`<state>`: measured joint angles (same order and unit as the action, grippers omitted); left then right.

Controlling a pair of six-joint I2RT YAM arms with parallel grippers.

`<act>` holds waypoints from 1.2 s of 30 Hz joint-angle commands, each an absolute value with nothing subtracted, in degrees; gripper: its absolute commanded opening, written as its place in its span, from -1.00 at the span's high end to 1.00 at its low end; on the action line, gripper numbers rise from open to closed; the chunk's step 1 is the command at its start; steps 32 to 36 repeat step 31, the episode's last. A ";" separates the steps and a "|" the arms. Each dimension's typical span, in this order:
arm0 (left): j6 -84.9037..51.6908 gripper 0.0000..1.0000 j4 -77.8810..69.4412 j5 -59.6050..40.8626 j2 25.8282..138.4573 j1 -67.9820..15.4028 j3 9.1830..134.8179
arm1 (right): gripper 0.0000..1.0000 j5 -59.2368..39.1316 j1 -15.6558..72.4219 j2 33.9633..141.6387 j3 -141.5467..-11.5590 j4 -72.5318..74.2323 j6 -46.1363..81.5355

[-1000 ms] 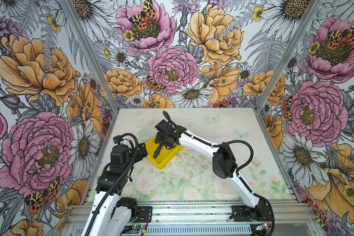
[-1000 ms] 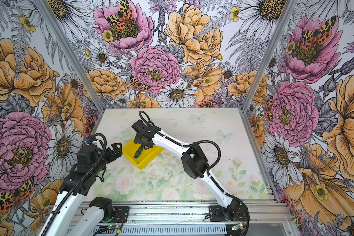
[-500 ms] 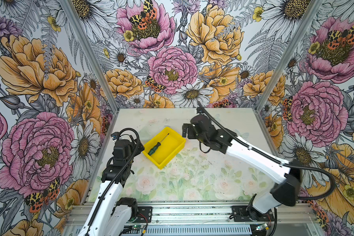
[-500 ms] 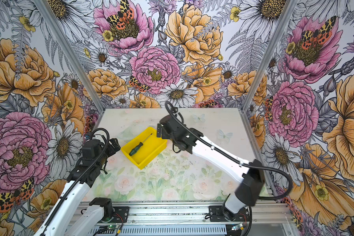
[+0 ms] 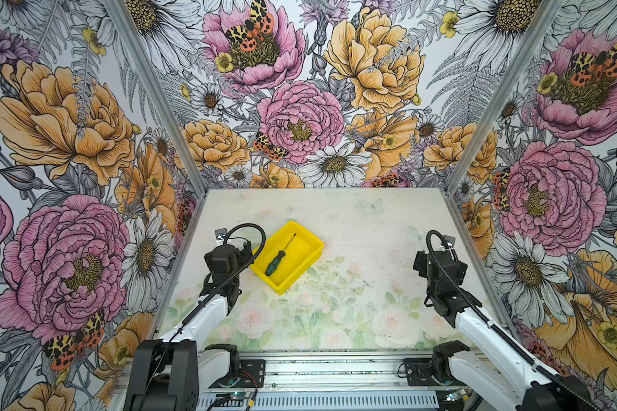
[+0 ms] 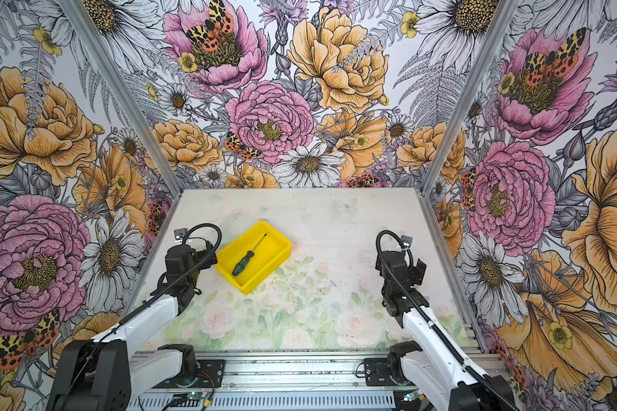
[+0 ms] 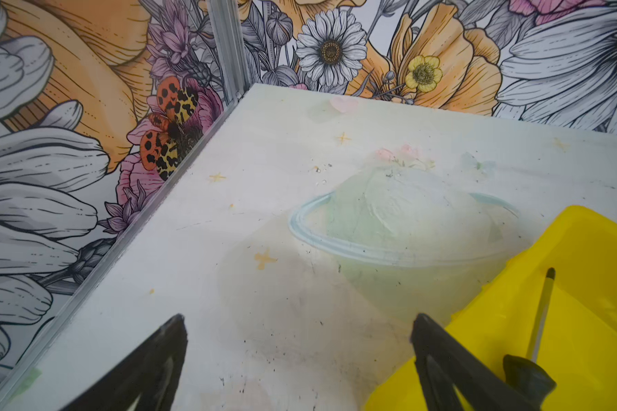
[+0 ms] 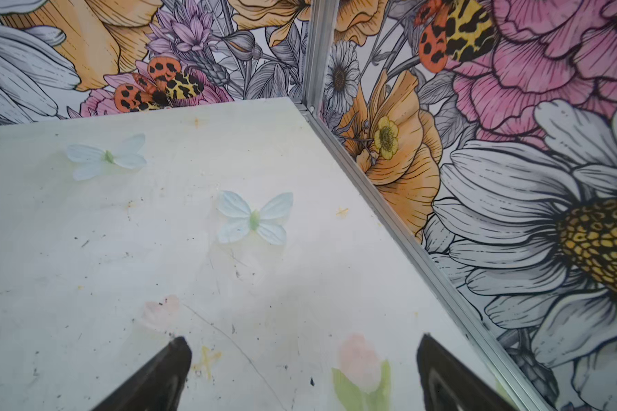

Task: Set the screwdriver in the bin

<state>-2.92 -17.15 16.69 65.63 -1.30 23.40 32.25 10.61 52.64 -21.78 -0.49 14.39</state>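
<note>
As screwdriver [image 5: 276,259] lies in bin [image 5: 301,249], left tool [image 7: 299,318] beside it — spread.

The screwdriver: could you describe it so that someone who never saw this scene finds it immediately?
On the pale floral table, look left of the middle for the bright yellow bin. Inside it lies the screwdriver, flat and diagonal. Its dark green and black handle and thin metal shaft make it the only dark thing on the yellow floor.
</note>
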 commanded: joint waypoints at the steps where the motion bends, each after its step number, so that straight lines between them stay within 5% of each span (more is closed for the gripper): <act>1: 0.09 -0.97 -32.90 12.49 68.65 0.12 22.01 | -0.99 26.82 9.07 56.64 -20.31 16.62 9.57; 13: -0.82 -0.97 -55.35 5.88 88.81 1.25 20.83 | -0.99 13.42 0.45 78.61 -21.38 42.94 6.13; 18: -0.25 -0.97 -53.51 8.18 88.59 0.25 21.56 | -0.99 11.56 -0.26 87.52 -21.90 50.12 5.95; 36: 0.51 -0.97 -53.48 8.94 88.77 -0.70 21.71 | -0.99 11.68 -0.29 87.57 -22.24 49.81 6.11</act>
